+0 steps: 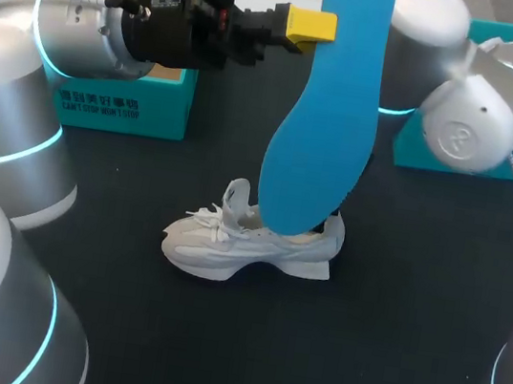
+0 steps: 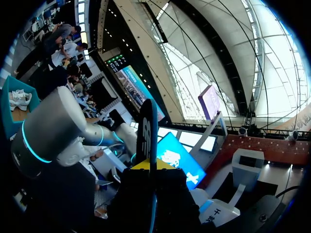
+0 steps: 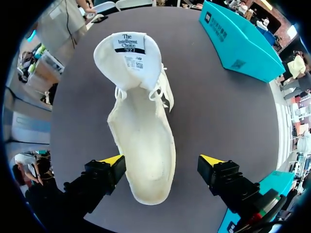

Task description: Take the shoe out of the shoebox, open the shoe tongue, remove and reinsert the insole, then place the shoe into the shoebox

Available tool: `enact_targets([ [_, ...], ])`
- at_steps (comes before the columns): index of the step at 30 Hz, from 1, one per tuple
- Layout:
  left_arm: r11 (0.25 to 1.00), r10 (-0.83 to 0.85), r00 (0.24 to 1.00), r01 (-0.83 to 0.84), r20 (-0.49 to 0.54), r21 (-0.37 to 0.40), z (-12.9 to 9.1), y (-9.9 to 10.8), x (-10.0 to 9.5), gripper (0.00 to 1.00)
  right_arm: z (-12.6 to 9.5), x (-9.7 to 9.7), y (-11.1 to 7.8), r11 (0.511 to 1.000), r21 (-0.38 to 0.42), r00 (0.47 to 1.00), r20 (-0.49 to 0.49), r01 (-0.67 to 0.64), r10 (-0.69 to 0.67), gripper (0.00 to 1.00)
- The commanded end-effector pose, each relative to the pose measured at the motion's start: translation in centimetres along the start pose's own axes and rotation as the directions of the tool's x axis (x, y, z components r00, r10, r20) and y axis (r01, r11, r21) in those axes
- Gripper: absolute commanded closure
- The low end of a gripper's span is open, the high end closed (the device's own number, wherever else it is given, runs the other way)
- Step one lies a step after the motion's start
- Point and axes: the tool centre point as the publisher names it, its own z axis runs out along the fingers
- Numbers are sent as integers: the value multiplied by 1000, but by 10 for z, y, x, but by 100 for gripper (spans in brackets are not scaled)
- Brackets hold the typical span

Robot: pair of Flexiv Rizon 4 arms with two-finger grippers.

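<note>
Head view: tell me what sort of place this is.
Probably a robot workstation for shoe handling: robot arms over a dark table, teal shoeboxes at its back, a white sneaker and a blue insole.

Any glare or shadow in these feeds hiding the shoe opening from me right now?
Right wrist view: even light, no glare; the shoe and its opening show plainly ahead of the open right tool. Left wrist view: strong backlight leaves the insole a dark, edge-on strip. Head view: no glare, but the insole hangs in front of the opening.
</note>
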Motion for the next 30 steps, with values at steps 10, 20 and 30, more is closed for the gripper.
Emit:
enact_targets([
  [10,1000,0,1000,0,0,-1,1,1,-1,100,67,-21,13,1000,14,998,-59,-17,18,17],
  [20,1000,0,1000,0,0,-1,1,1,-1,100,83,-15,8,998,40,995,-89,-40,44,82],
  [30,1000,0,1000,0,0,-1,1,1,-1,100,81,-8,-1,995,72,992,-102,-72,80,100],
])
